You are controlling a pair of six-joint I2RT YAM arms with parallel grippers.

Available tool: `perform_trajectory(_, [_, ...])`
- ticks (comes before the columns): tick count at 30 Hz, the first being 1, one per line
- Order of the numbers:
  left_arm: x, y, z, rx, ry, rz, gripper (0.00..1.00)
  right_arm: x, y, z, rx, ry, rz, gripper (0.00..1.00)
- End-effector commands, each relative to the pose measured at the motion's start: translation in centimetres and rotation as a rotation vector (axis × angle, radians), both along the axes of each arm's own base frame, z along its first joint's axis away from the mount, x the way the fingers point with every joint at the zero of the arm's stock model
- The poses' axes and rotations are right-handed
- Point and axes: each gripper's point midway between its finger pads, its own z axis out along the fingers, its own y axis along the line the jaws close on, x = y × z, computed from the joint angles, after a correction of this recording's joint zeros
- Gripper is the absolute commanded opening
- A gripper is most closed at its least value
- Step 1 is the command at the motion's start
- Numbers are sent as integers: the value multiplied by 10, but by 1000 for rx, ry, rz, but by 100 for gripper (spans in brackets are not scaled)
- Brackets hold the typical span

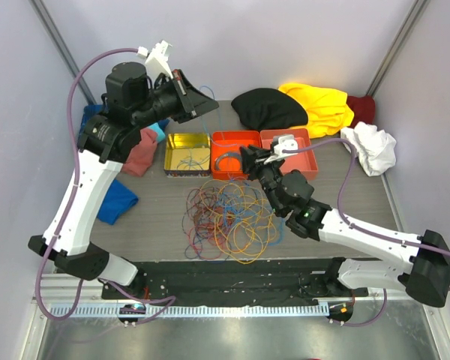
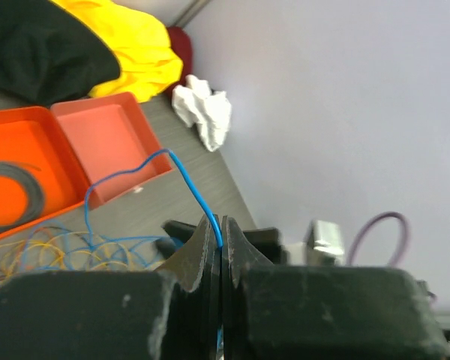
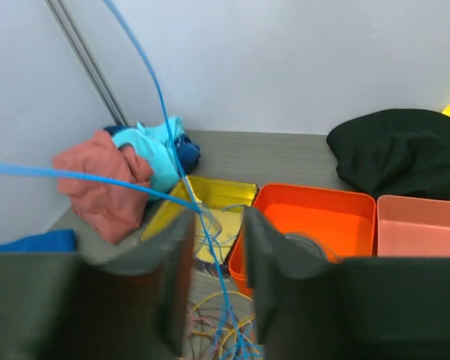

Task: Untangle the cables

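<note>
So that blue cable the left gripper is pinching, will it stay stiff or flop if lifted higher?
Probably floppy: the blue cable curves and sags away from the left gripper, shut on it. Likely very light, being so thin. Its lower end runs into the tangle, so it may snag and drag other loops along.

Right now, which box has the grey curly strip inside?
The bright orange box, the middle of three, holds the grey strip. The yellow box beside it has only thin wires.
</note>
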Motion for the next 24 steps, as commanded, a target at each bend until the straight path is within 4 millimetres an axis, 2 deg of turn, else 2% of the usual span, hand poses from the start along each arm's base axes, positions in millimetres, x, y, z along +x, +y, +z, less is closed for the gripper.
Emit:
perform_trajectory(1, [-33,-11,51,-145,-96,-108,0,-7,5,-17,-24,27,58,52])
perform_trajectory(3, [-36,-15,55,-157,-97,-120,0,-12,8,-19,-8,33,95,57])
perform_trajectory(4, [-40,-17,59,-166,-105,-131,0,-14,8,-26,-12,44,105,61])
perform_trajectory(6, [-43,-20,63,-179,-104,-135,0,-20,8,-26,12,44,130,64])
perform_trajectory(7, [-46,-21,66,-185,-106,-143,0,-23,8,-32,12,47,149,65])
perform_trajectory(12, [-56,-27,81,-218,-123,-163,0,-34,10,-39,39,43,210,67])
perform_trajectory(18, [-70,-39,97,-249,-140,-206,0,-40,27,-49,48,58,291,67])
perform_trajectory(24, [-74,-49,99,-254,-137,-220,0,-49,38,-57,62,53,365,68])
